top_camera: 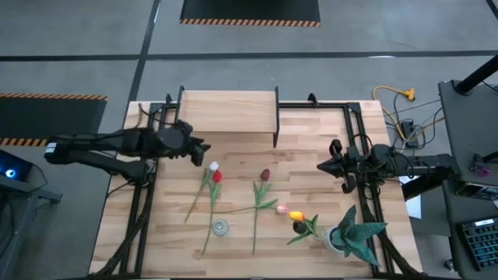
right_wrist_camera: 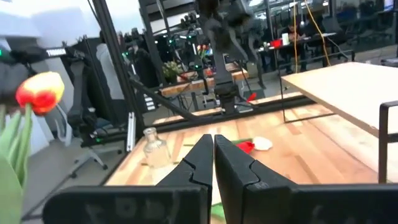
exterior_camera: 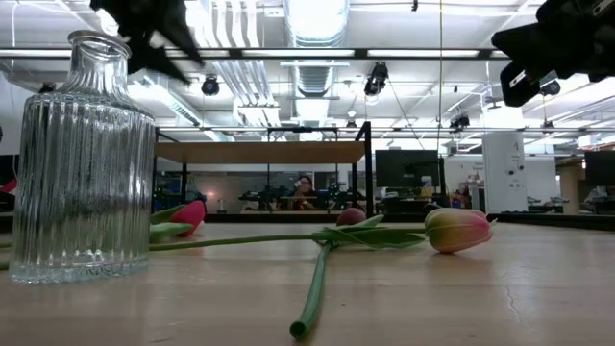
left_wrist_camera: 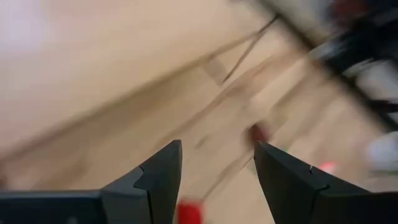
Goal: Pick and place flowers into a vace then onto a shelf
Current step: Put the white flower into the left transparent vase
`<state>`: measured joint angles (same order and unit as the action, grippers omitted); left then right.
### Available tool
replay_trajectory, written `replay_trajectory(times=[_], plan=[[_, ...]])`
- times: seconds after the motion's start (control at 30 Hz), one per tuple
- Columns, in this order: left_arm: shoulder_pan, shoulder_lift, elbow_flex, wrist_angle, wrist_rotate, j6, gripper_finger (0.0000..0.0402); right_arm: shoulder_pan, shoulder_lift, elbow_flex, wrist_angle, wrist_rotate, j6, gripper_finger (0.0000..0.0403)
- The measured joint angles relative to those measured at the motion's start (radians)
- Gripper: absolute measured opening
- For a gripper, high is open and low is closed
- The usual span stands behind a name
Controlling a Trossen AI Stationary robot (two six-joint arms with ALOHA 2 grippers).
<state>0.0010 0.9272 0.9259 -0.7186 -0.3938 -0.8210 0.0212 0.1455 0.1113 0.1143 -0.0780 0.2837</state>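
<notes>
Several artificial tulips lie flat on the wooden table: a white head (top_camera: 213, 166) and a red head (top_camera: 217, 176) side by side, a maroon one (top_camera: 265, 174), a pink one (top_camera: 282, 209) and an orange-yellow one (top_camera: 298, 216). The ribbed glass vase (top_camera: 221, 227) (exterior_camera: 82, 159) stands upright near the table's near edge. My left gripper (top_camera: 201, 148) (left_wrist_camera: 217, 171) is open in the air just left of the white and red heads; the red head (left_wrist_camera: 189, 211) shows between its fingers. My right gripper (top_camera: 321, 165) (right_wrist_camera: 213, 155) is shut and waits above the table's right side. The shelf (top_camera: 229, 113) stands at the far edge.
A spiky green plant in a white pot (top_camera: 350, 235) stands at the near right corner. Black frame rails (top_camera: 366, 155) run along both table sides. Stems (exterior_camera: 317, 279) cross the table's middle. Bare wood lies between the shelf and the flowers.
</notes>
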Motion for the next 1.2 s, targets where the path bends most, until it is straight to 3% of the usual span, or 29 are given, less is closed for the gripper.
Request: replay_trajectory(times=[0.17, 0.4, 0.73, 0.93, 1.2], plan=[[-0.001, 0.096, 0.024, -0.141, 0.095, -0.186, 0.0185, 0.000, 0.000, 0.017, 0.002, 0.001, -0.046, 0.0008], [0.000, 0.204, 0.002, -0.163, 0.189, -0.279, 0.0185, 0.000, 0.000, 0.022, -0.004, 0.001, -0.110, 0.0008], [0.000, 0.374, -0.031, -0.232, 0.214, -0.284, 0.0185, 0.000, 0.000, 0.109, -0.013, 0.000, -0.179, 0.0008], [-0.011, 0.449, -0.082, -0.185, 0.337, -0.259, 0.0185, 0.000, 0.000, 0.180, -0.169, 0.000, -0.269, 0.0008], [-0.069, 0.460, -0.149, -0.064, 0.347, -0.227, 0.0185, 0.000, 0.000, 0.271, -0.368, -0.002, -0.288, 0.0008]])
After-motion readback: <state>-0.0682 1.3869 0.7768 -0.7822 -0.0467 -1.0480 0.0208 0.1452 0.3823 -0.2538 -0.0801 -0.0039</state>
